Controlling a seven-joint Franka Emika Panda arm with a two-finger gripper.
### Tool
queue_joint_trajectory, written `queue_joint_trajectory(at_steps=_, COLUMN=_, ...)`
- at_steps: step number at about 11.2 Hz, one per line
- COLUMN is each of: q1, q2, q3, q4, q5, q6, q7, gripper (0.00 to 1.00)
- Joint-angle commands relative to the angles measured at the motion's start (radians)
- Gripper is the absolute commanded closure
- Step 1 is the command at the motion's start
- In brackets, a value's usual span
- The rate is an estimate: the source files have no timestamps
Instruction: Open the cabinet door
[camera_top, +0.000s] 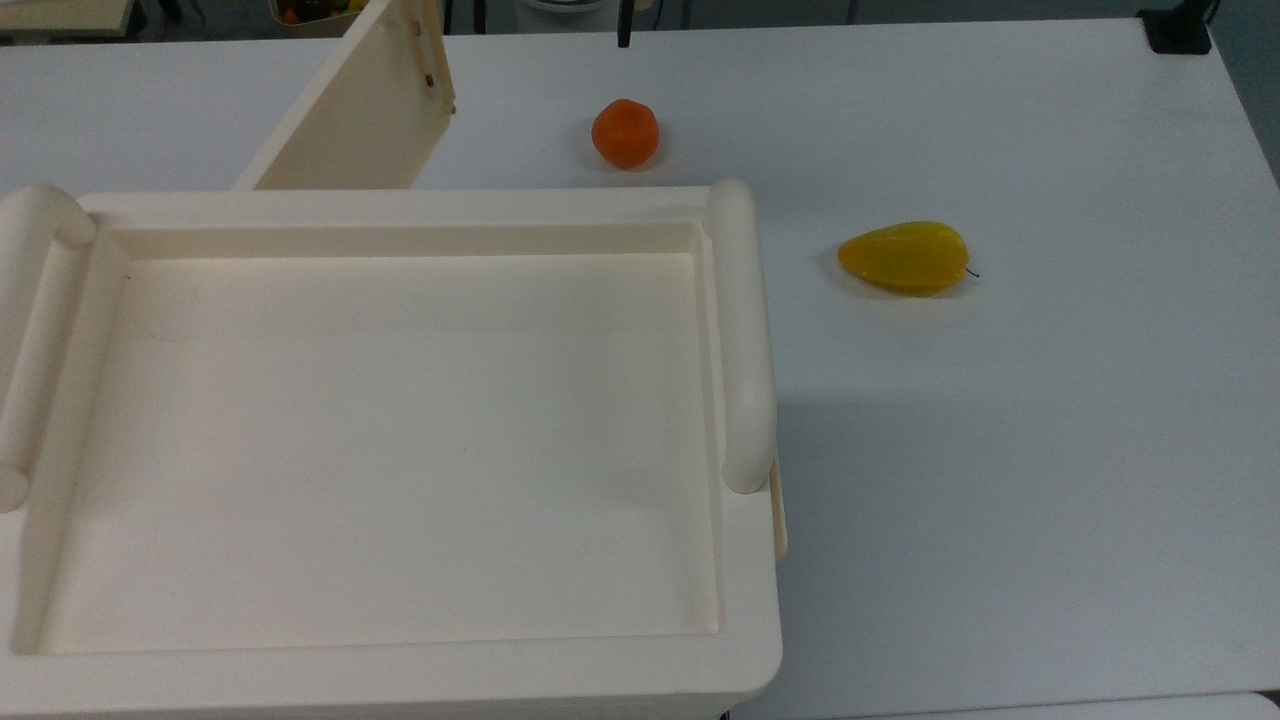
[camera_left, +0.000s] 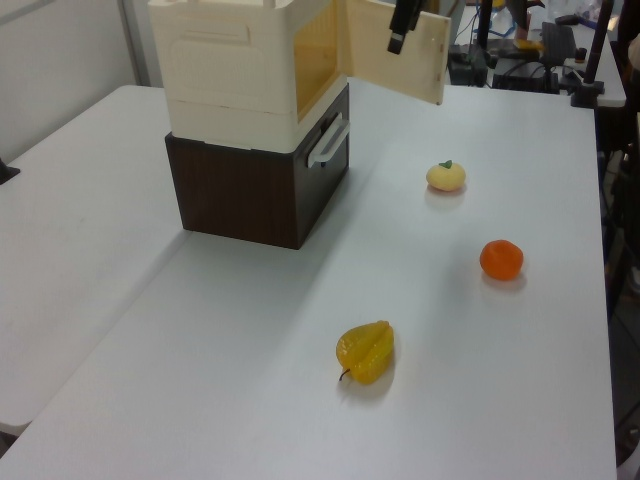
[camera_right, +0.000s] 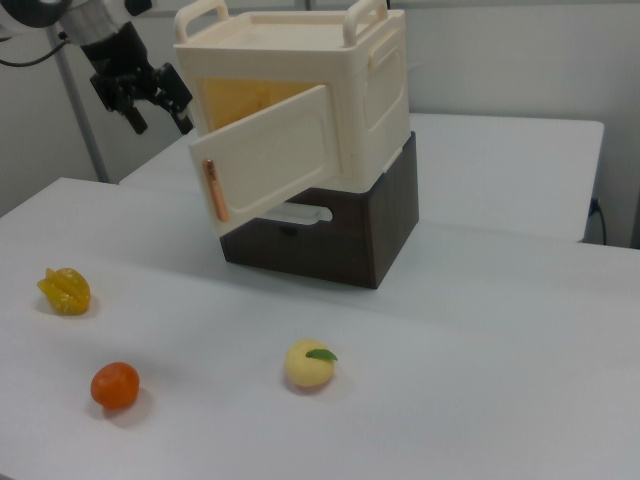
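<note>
Cabinet door (camera_right: 268, 160), a thin flat cream rectangular panel with a small copper-coloured handle near its free edge, is standing swung well out from the front of the cabinet (camera_right: 330, 90), a large cream plastic box with a recessed tray top and rounded tubular handles. In the top view the door (camera_top: 355, 110) is angling away from the cabinet's far edge toward the top view's upper right; in the left view it (camera_left: 395, 50) is hanging out past the opening toward the left view's right. The amber-tinted interior is showing in the left and right views.

The cabinet is sitting on a dark brown wooden drawer base (camera_right: 330, 225), which is resting on the white worktop (camera_top: 1050, 420).

The black two-finger tool (camera_right: 150, 100) is hovering apart from the door, to the right view's left of it, fingers spread and grasping nothing. In the left view the tool (camera_left: 403, 22) is overlapping the door panel; whether it is touching there I cannot tell.

Judgement: the opening looks essentially done, with the door wide and released. What may be left is only pulling the arm clear.

Elsewhere on the worktop: a round orange fruit (camera_top: 625, 132), a yellow ridged starfruit (camera_top: 905, 258), and a pale yellow round fruit with a green leaf (camera_right: 308, 365), all well apart from the door.
</note>
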Motion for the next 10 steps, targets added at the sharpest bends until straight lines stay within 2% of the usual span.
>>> queue_joint_trajectory(at_steps=1, q1=-0.030, q2=-0.051, q3=-0.005, q4=-0.105, q5=0.017, q6=-0.092, q7=-0.029, gripper=0.00)
queue_joint_trajectory(at_steps=4, q1=-0.057, q2=-0.093, q3=-0.003, q4=-0.226, q5=0.017, q6=-0.084, q7=-0.027, gripper=0.00)
queue_joint_trajectory(at_steps=8, q1=-0.091, q2=-0.096, q3=-0.002, q4=-0.286, q5=0.020, q6=-0.081, q7=-0.026, gripper=0.00)
queue_joint_trajectory(at_steps=10, q1=-0.102, q2=-0.094, q3=-0.003, q4=-0.285, q5=0.043, q6=-0.083, q7=-0.026, gripper=0.00)
